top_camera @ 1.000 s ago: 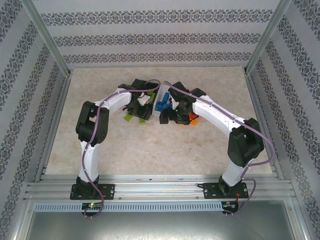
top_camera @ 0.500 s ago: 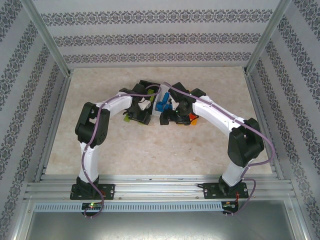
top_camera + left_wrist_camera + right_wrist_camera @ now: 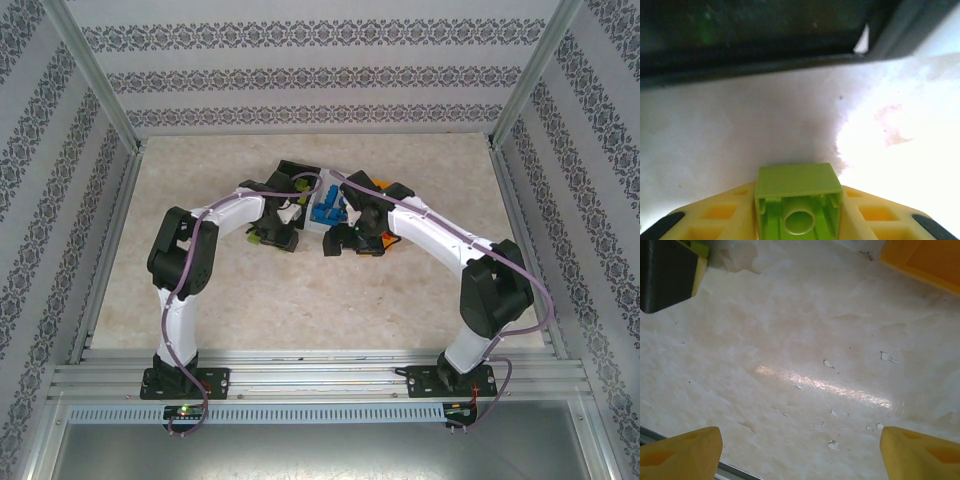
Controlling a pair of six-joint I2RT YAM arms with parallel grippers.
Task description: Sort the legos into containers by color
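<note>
Left gripper [image 3: 799,220] clenched on lime-green studded plastic brick [image 3: 795,187] near black plastic bin [image 3: 740,40] — not yet dropped; right gripper [image 3: 800,452] spread, empty. Sorting likely partway.

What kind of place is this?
Probably a robot test booth in a lab: the left arm and right arm are bolted to a metal rail, and patterned wall panels in a metal frame box in the table.

Your table [image 3: 320,300] is pale and marbled, with a bright streak of glare [image 3: 815,382] and small flecks in its surface. Walls [image 3: 320,60] papered in dark floral bands close three sides. Aluminium posts [image 3: 98,75] and near-edge rails [image 3: 320,380] frame it.
</note>
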